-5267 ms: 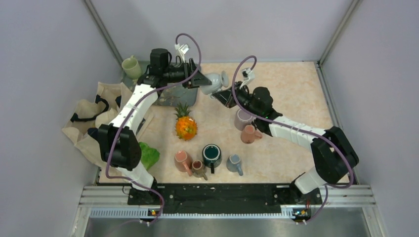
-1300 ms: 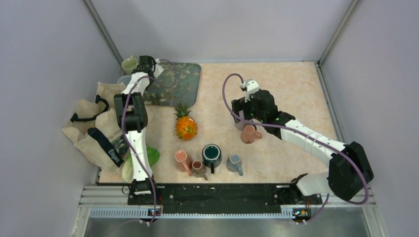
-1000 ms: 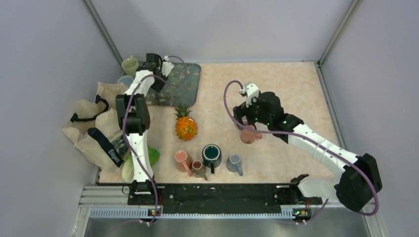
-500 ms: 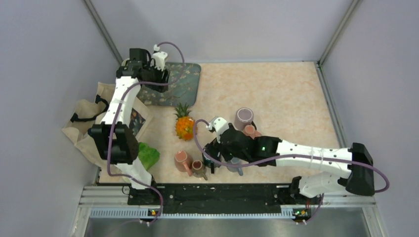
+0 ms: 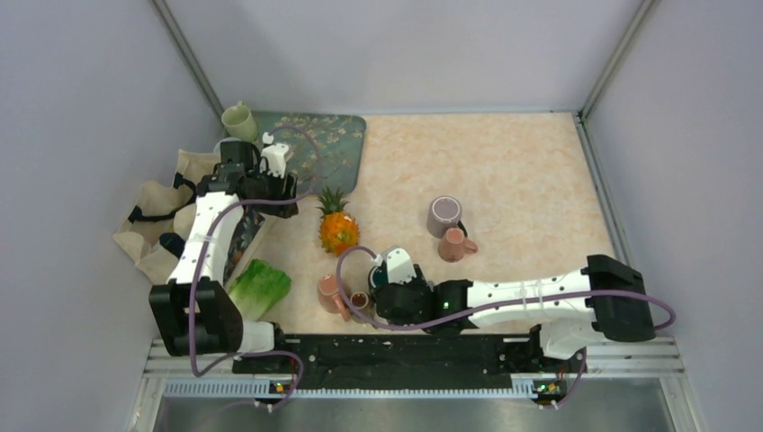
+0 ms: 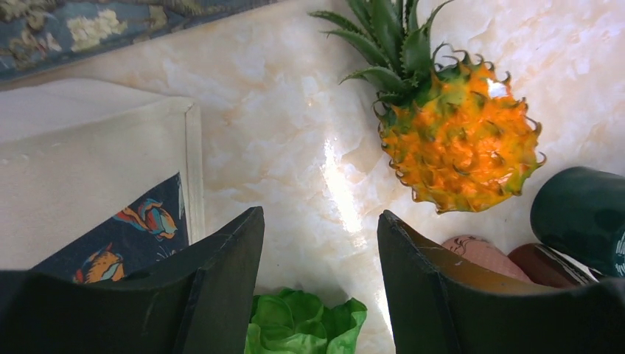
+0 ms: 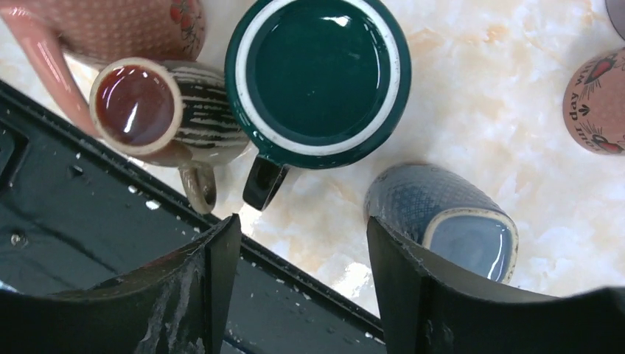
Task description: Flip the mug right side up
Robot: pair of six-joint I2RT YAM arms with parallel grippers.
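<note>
Right arm (image 5: 522,292) lies low along the surface's (image 5: 522,162) near edge, right pincer (image 7: 301,221) released, empty, beside the blue-grey mug (image 7: 442,221) standing upside down; left pincer (image 6: 320,217) released too.

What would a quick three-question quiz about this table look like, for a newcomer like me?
1. True or false: the dark green mug and the striped brown mug beside it both stand with their openings up.
2. Which mug stands apart from the other two? A. the blue-grey mug; B. the dark green mug; C. the striped brown mug.
3. Fill the gap: the fruit seen past the open left pincer is a ____.

Key: 1 false; 2 A; 3 pineapple.
</note>
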